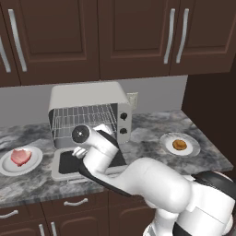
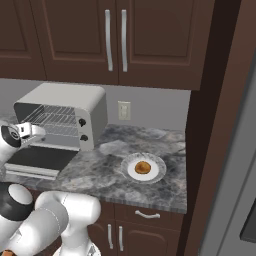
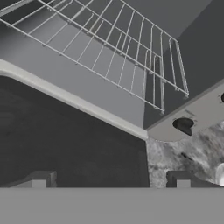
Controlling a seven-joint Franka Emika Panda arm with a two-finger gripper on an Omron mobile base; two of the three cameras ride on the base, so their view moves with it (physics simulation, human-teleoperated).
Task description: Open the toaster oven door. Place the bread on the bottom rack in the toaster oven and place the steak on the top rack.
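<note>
Reaching forward and down from the base, the white arm bends at its elbow over the counter edge (image 1: 27, 182) and carries the gripper (image 3: 109, 181) low above the toaster oven door (image 1: 69, 163), which lies dropped flat in front of the toaster oven (image 1: 87, 99). Its fingers (image 3: 181, 179) stand wide apart, holding nothing, with the door's dark glass just under and between them. Ahead of the fingertips, the top rack (image 3: 118, 41) and bottom rack (image 3: 96, 61) span the open cavity. Off to one side of the fingers, the steak (image 1: 20, 156) sits on a white plate (image 1: 9, 167); well off to the other side, the bread (image 1: 179, 145) rests on another plate (image 1: 192, 148).
</note>
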